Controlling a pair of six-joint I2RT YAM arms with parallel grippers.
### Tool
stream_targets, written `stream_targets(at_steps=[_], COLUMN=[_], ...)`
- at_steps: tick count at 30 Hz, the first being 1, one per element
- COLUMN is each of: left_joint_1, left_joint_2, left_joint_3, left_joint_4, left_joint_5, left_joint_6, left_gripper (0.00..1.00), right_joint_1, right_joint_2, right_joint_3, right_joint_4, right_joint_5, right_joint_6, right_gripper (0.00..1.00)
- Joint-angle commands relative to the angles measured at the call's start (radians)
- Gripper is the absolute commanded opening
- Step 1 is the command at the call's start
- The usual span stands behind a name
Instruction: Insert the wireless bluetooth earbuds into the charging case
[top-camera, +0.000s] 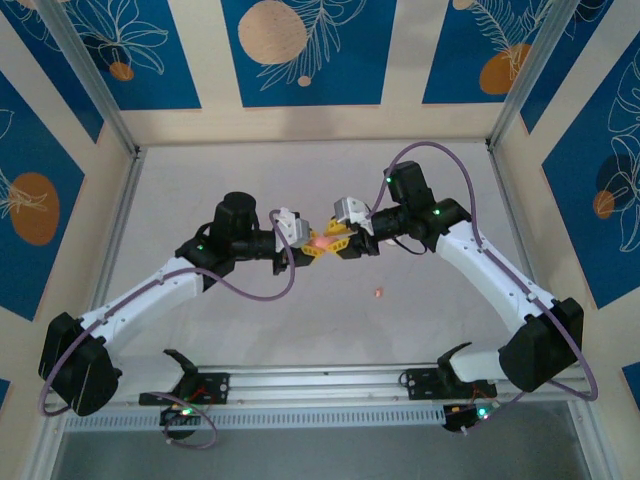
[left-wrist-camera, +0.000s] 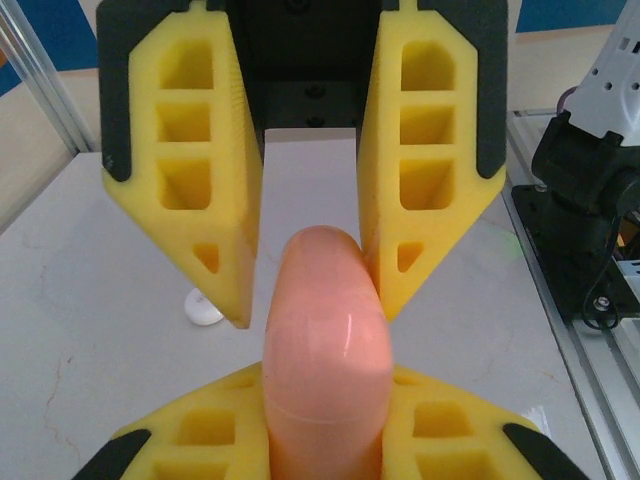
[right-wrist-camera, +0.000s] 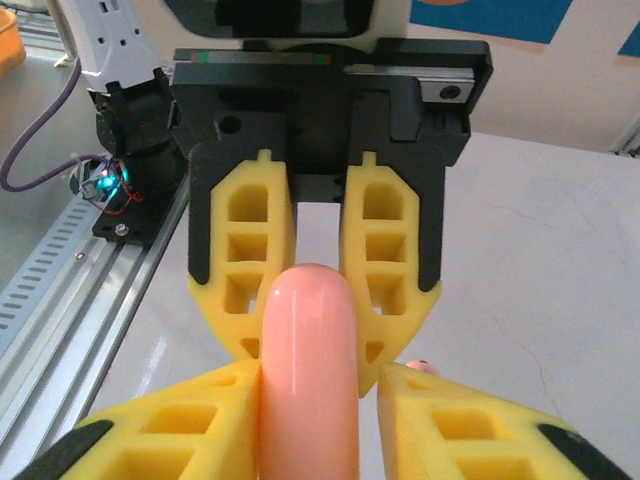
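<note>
We have the small salmon-pink, pebble-like plastic charging case (left-wrist-camera: 325, 330) up off the white table (top-camera: 250, 330), between the two arms where they meet. Our left gripper (left-wrist-camera: 325, 372), with its yellow ribbed foam fingers, is clamped on one end of the case. Our right gripper (right-wrist-camera: 320, 367) sits around the other end with its jaws a little apart, one finger touching the shell and a sliver of gap at the other. A faint seam runs across the case, and we judge the lid to be shut. One tiny salmon-pink rounded earbud (top-camera: 378, 292) lies on the table well apart from the case, nearer the right arm. A small white round disc (left-wrist-camera: 205, 308) rests on the table beneath the grippers.

The risks, as we judge them: the smooth rounded shell is gripped by one pair of soft pads, so it could pivot or squirt out if the right jaws close off-centre or tug at the lid. A drop could knock the loose earbud away, and a nub that small would be awkward to pinch
</note>
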Motion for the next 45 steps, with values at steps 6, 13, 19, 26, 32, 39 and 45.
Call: stream_targets(at_steps=[6, 13, 19, 26, 32, 39, 45], left_joint_1=[-0.007, -0.007, -0.006, -0.003, 0.010, 0.012, 0.011], left_joint_2=[-0.019, -0.013, -0.003, 0.011, 0.032, 0.046, 0.038], left_joint_3=[0.009, 0.002, 0.001, -0.056, -0.198, -0.315, -0.368], left_joint_4=[-0.012, 0.001, 0.026, 0.176, 0.500, 0.672, 0.684], left_joint_5=[0.047, 0.040, 0.041, 0.016, -0.020, -0.075, -0.108], left_joint_6=[0.018, 0.017, 0.007, -0.072, -0.232, -0.302, -0.303], left_gripper=[0.18, 0.18, 0.18, 0.18, 0.18, 0.18, 0.18], right_joint_1=[-0.049, -0.077, -0.082, -0.093, -0.124, -0.175, -0.185], right_joint_2=[-0.021, -0.022, -0.022, -0.038, -0.068, -0.097, -0.032], right_joint_3=[-0.015, -0.016, -0.023, -0.028, -0.039, -0.058, -0.045], right_joint_4=[0.100, 0.107, 0.110, 0.110, 0.104, 0.030, -0.252], right_joint_5=[0.069, 0.044, 0.038, -0.015, -0.038, 0.058, 0.318], right_joint_6=[0.085, 0.111, 0.128, 0.138, 0.234, 0.574, 0.892], right_gripper=[0.38, 0.39, 0.39, 0.39, 0.43, 0.43, 0.38])
